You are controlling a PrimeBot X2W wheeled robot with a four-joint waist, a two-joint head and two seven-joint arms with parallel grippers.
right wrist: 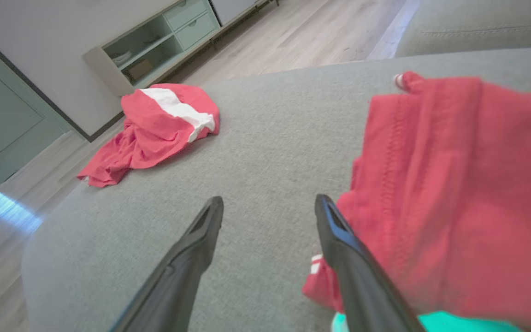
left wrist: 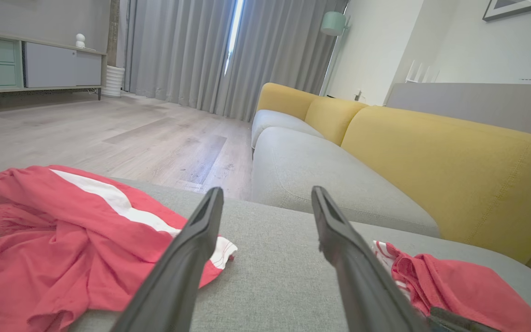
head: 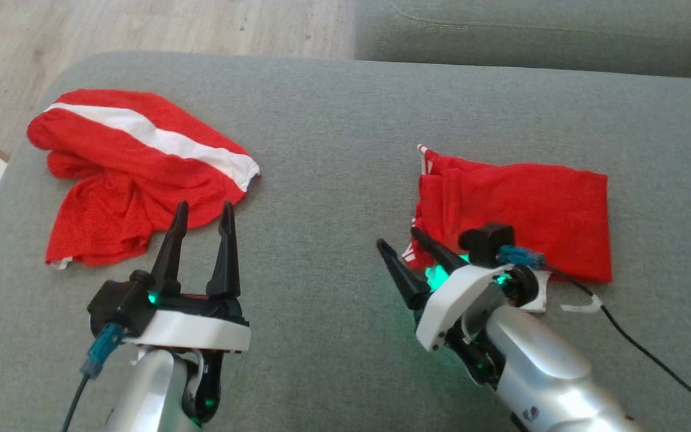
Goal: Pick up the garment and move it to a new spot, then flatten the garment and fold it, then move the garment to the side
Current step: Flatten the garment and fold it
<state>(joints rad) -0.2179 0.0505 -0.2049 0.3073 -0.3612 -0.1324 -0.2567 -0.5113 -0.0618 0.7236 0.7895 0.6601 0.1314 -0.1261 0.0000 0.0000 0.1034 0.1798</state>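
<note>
On sofa (head: 333,120): crumpled garment (head: 123,174), folded garment (head: 531,210).
Wide apart, empty: left gripper (head: 204,207), right gripper (head: 397,236); the right perhaps brushes folded edge.

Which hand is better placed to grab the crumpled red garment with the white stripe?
Probably the left hand: it is open, fingertips at the near edge of the crumpled garment. The right hand, also open, sits farther off beside the folded garment.

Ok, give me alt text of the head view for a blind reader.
A folded red garment lies at the right of a grey cushion, the open right gripper at its near-left corner. A crumpled red garment with a white stripe lies at left, beyond the open left gripper.
</note>
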